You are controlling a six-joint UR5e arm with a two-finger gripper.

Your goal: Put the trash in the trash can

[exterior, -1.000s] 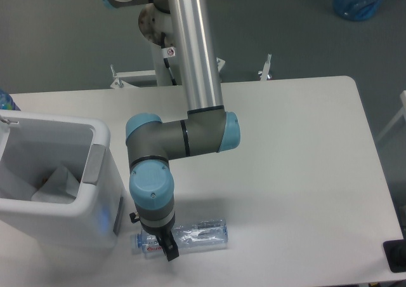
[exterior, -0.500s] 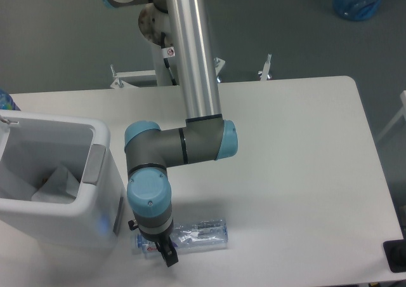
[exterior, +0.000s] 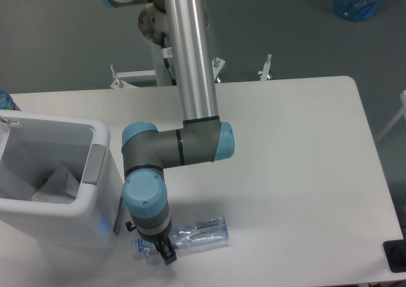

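Claw: the gripper hung over the capped end of the bottle; whether spread or pinching could not be told (wrist hid the fingers).
Change: over the last second the arm had eased left and lower, suggesting a grasp was being set.
Bottle: lying on the table, just beside the trash can.
Cup: pale shape inside the can.
Writing: label too blurred to read.

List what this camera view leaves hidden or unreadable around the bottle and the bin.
- Tool: the wrist covers its fingers; open or shut unclear.
- Crushed clear plastic bottle: cap end behind the tool; label print too small.
- Large white plastic bin: left side cut off by the frame; pale contents unidentifiable.
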